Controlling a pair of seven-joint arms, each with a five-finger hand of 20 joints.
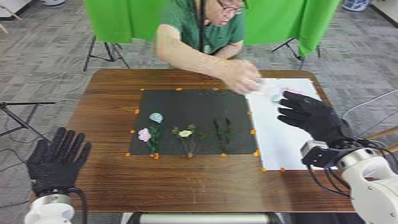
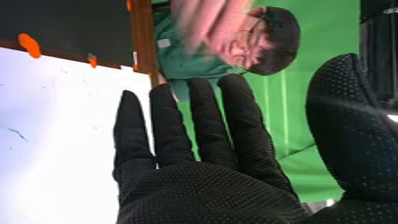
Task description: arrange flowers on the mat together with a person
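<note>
Flowers (image 1: 185, 133) lie on the dark mat (image 1: 191, 110); right of it, my right hand (image 1: 313, 116) is open and empty; left of it, my left hand (image 1: 55, 167) is too

On table (image 1: 178, 185): mat (image 1: 191, 107) left, paper sheet (image 1: 282, 142) right; on mat, flowers (image 1: 185, 133) left of leafy sprigs (image 1: 227, 134).

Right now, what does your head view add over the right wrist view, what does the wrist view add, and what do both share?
Head view: the left hand, pink flower and blue flower.
Right wrist view: dots on the right hand, a green streak on the white sheet.
Both: that hand, that sheet, the dark mat, orange markers, a person's arm.
</note>
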